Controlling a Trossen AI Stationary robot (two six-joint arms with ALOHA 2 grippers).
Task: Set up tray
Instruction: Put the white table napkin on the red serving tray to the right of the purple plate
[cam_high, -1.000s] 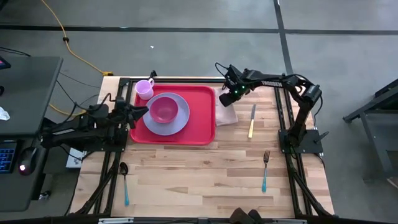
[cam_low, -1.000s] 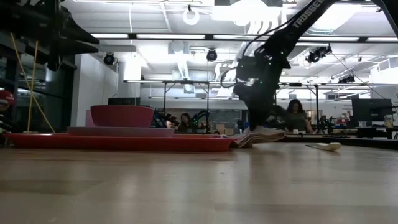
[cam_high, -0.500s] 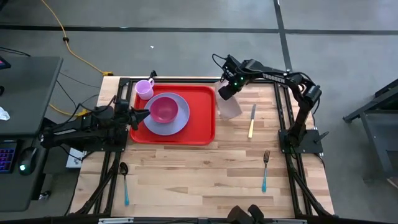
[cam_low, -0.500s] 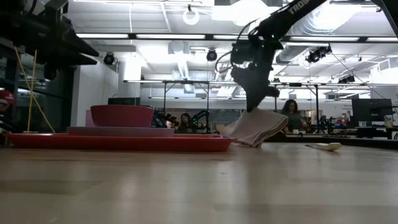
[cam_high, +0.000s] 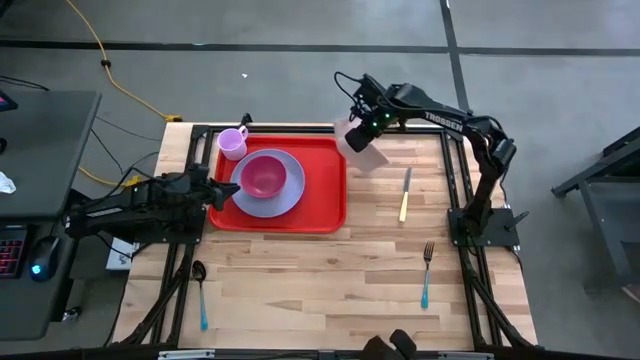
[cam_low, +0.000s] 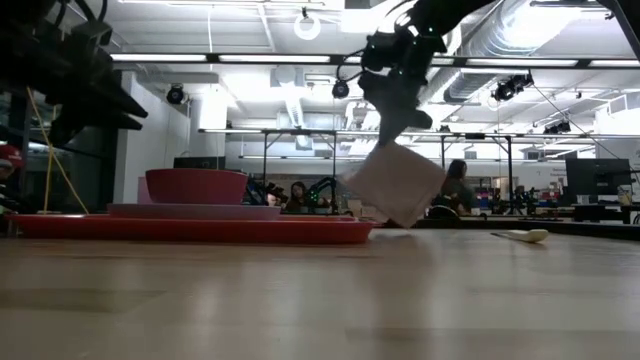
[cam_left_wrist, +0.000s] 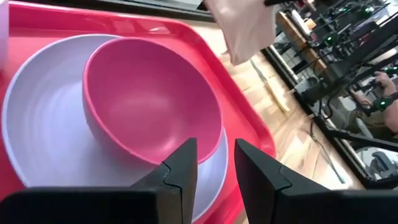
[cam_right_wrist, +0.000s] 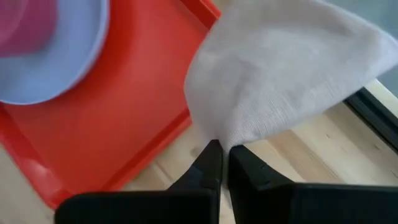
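Your right pincer (cam_high: 352, 136) has lifted the pale cloth napkin (cam_high: 366, 152) clear of the tabletop (cam_high: 330, 280), and it now dangles, pinched tight, over the red tray's (cam_high: 325, 195) upper right corner in the high view. The tray sits upper left of centre. Your left pincer (cam_high: 222, 190), half parted and empty, hovers at its left rim; next, I'd judge, lower the napkin onto bare tray beside the lavender plate (cam_high: 285, 198).

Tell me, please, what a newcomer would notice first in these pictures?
Likely the pale napkin hanging in the air from the shut right gripper, just off the red tray's far right corner. Next, the pink bowl on the lavender plate on that tray.
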